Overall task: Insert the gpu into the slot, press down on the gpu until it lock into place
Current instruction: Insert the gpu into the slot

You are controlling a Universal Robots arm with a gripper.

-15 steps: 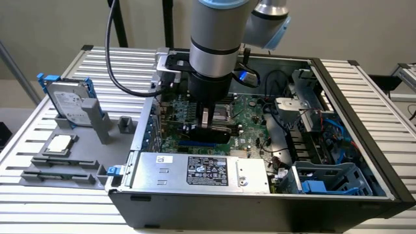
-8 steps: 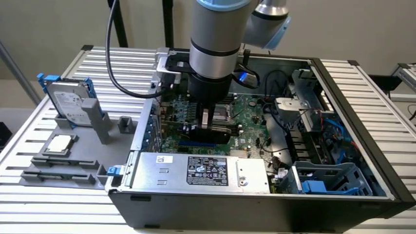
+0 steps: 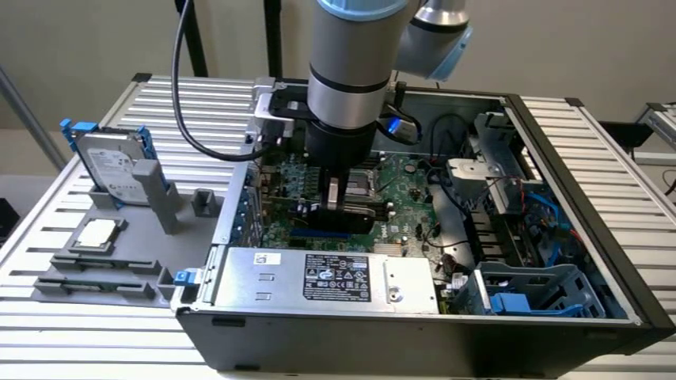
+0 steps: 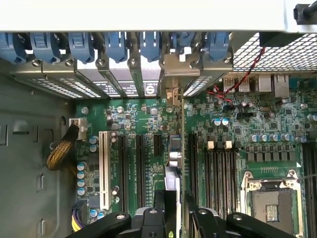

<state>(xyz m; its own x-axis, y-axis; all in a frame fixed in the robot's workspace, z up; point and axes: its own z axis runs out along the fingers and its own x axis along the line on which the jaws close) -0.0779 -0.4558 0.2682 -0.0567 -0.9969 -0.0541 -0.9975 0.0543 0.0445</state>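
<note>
Inside the open computer case [image 3: 423, 340], above the motherboard [image 3: 407, 178], the gripper [image 3: 340, 207] clasps the gpu [image 3: 359, 220] from above. The card stands on edge, its long axis parallel to the expansion connectors, one end at the rear bracket wall. Its lower edge meets the slot [image 3: 315, 235]; how deep it sits cannot be told.
</note>
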